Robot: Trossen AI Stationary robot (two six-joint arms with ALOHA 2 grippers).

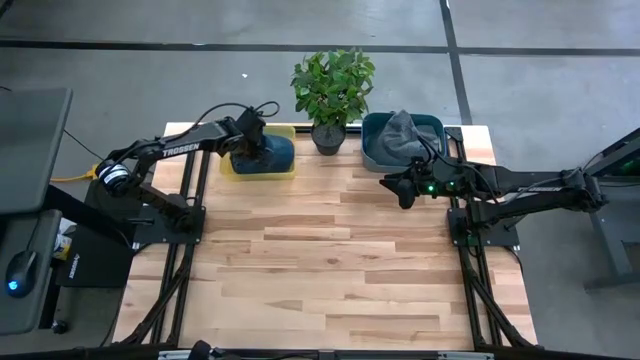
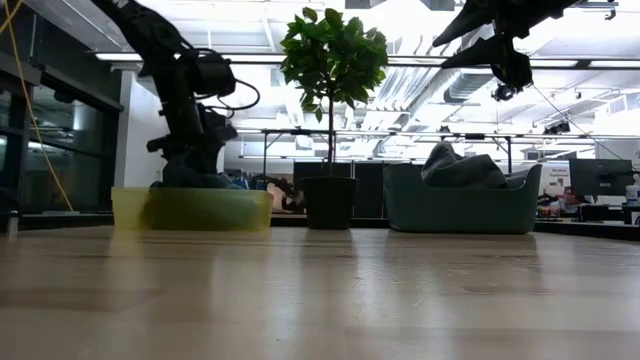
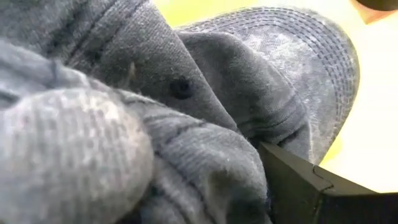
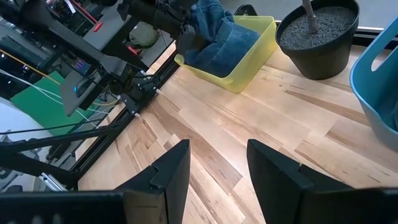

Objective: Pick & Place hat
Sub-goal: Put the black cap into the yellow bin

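Two bins: yellow bin (image 1: 228,168) and blue bin (image 1: 372,157), both at the far edge of the worktop (image 1: 330,260), plant between them.
Hat: dark blue denim hat (image 1: 272,151) sits in the yellow bin; stitched brim and crown fill the left wrist view (image 3: 273,68).
Hat state: crumpled, bunched up above the bin wall in the right wrist view (image 4: 214,34).
Left pincer: left pincer (image 1: 250,140) is down in the yellow bin, pressed into the hat fabric; one dark finger (image 3: 311,193) shows against the cloth.
Left pincer grip: cannot tell if clenched or released, cloth hides the tips.
Yellow bin: translucent, low walls, resting on the worktop; seen at left in the low view (image 2: 190,208).
Plant: potted plant (image 1: 332,90) in a black pot (image 4: 317,37), upright, just beside the yellow bin.
Blue bin: to the right of the plant, holds a grey hat (image 1: 400,135) heaped up above the rim; pile also shows in the low view (image 2: 460,165).
Right pincer: right pincer (image 1: 398,190) hovers above the worktop, near the front of the blue bin, raised high in the low view (image 2: 512,70).
Right pincer grip: released, two fingers (image 4: 168,171) apart with bare wood between them, holding nothing.
Worktop: light wood planks, bare in the middle and near side.
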